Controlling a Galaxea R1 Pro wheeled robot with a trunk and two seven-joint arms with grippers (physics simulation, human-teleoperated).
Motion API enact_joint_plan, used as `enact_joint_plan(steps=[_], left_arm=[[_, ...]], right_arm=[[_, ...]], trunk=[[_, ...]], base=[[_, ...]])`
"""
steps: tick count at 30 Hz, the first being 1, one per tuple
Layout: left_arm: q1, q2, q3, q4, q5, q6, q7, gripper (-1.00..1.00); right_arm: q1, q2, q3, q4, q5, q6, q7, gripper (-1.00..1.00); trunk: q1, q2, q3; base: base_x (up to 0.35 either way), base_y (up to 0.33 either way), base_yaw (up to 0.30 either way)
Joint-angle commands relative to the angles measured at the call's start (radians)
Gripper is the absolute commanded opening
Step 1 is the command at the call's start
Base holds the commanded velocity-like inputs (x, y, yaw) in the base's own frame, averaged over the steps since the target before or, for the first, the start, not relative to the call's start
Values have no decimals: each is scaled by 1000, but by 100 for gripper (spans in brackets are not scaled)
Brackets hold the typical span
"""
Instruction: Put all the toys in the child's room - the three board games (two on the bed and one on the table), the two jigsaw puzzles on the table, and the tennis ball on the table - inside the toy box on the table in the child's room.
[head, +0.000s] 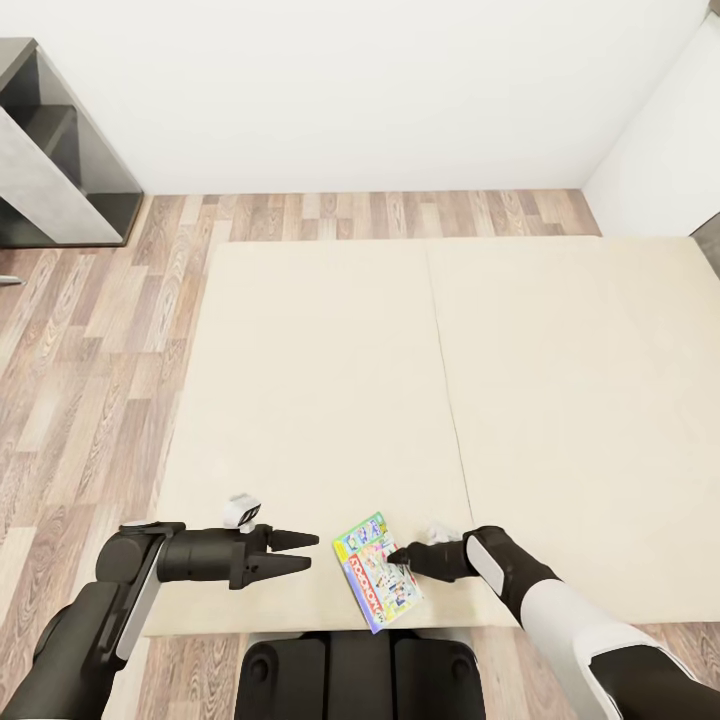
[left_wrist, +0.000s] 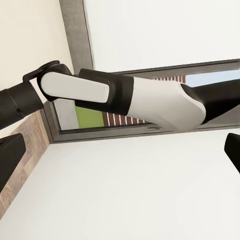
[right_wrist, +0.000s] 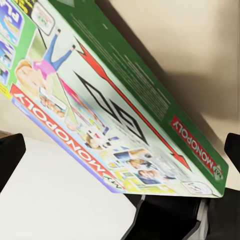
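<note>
One board game (head: 376, 572), a flat green-edged Monopoly box with a red banner, lies at the near edge of the beige bed (head: 320, 380). It sits askew, with one corner reaching the mattress edge. My right gripper (head: 398, 557) is at the box's right side with its fingertips on or just over the lid. In the right wrist view the box (right_wrist: 115, 115) spans the space ahead of the fingers, which stand wide apart, so the gripper is open. My left gripper (head: 312, 551) hovers open and empty just left of the box. The toy box, table, jigsaw puzzles and tennis ball are out of view.
A dark grey shelf unit (head: 55, 150) stands at the back left against the white wall. Wood-plank floor (head: 90, 380) runs along the bed's left side. My base (head: 360, 680) presses against the bed's near edge. The left wrist view looks at my right forearm (left_wrist: 150, 100) and a window.
</note>
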Motion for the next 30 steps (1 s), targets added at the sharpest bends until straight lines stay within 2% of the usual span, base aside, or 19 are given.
enact_joint_plan(steps=[1, 16, 30], left_arm=[[0, 0, 0, 0, 0, 11, -4, 100], [0, -1, 0, 0, 0, 10, -4, 100], [0, 0, 0, 0, 0, 10, -4, 100]], right_arm=[[-1, -1, 4, -1, -1, 3, 2, 100], [0, 0, 4, 0, -1, 4, 2, 100], [0, 0, 4, 0, -1, 3, 2, 100]], trunk=[[1, -2, -2], [1, -2, -24], [1, -2, -27]], base=[[0, 0, 0], [0, 0, 0], [0, 0, 0]])
